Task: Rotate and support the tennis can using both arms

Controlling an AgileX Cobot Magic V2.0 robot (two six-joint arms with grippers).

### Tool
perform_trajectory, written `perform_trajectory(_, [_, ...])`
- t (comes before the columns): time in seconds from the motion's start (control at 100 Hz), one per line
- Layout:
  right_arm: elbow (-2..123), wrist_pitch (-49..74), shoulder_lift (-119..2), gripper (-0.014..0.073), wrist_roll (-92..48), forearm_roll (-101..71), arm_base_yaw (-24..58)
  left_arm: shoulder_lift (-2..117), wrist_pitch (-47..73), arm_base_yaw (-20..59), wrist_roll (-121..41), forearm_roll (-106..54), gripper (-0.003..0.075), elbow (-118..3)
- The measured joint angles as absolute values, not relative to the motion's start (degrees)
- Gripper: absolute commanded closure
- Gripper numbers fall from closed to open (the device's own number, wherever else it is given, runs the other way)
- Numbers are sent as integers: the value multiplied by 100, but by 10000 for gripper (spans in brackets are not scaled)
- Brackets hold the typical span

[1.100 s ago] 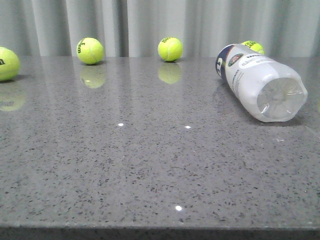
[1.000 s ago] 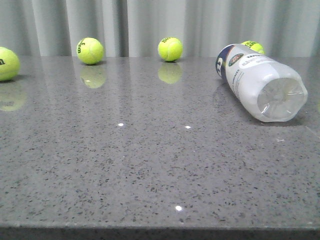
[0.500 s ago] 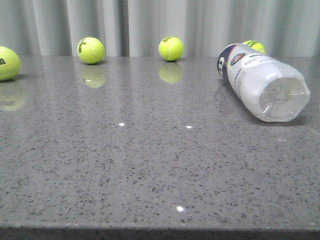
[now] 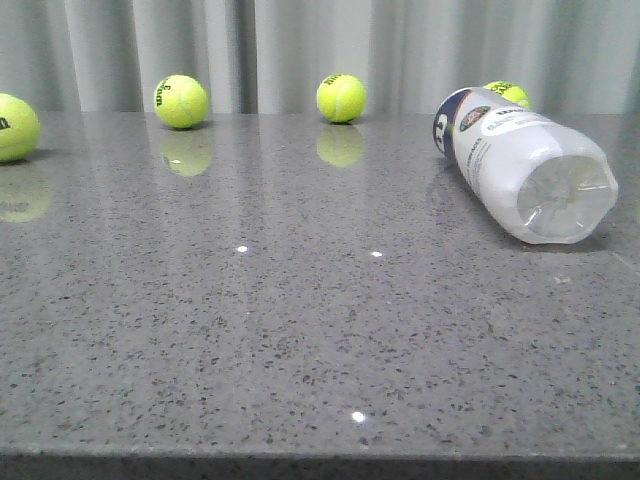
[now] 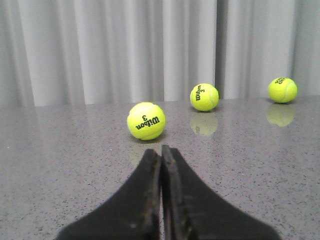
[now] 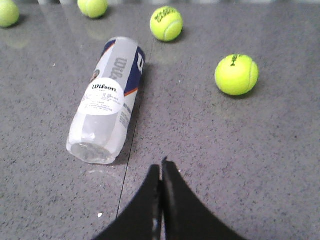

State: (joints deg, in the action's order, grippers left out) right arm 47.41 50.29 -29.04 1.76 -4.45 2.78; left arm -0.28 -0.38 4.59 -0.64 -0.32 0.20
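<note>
While the can (image 6: 109,97) lies on its side on the right of the table (image 4: 300,330), clear base toward the robot, both arms hang back from it. The left gripper (image 5: 161,155) and right gripper (image 6: 161,170) are pinched closed on nothing. A round can on polished grey stone could roll off at a one-sided nudge, I reckon, perhaps into the balls (image 6: 236,74) near it. Pale curtains (image 4: 300,50) back the table.

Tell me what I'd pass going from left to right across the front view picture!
Tennis ball at the left edge → second tennis ball → third tennis ball → tennis can lying on its side. Another ball peeks out behind the can, so its place is unclear.
</note>
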Motion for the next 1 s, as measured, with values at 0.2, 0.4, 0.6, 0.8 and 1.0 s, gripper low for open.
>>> perform_trajectory(0.2, [5447,5779,-3858,658,176,-663,278,-28,-38,459,-64,-32,741,20])
perform_trajectory(0.4, [5457,5971,-4277,455,176,-674,278,-28,-38,459,-64,-32,741,20])
perform_trajectory(0.6, [5457,5957,-4325,-41,176,-674,278,-28,-38,459,-64,-32,741,20])
perform_trajectory(0.8, [5457,5850,-4325,-54,176,-604,278,-28,-38,459,-64,-32,741,20])
perform_trajectory(1.0, [5515,5544,-4586,-54,99,-1015,289,-28,-38,459,-64,-32,741,20])
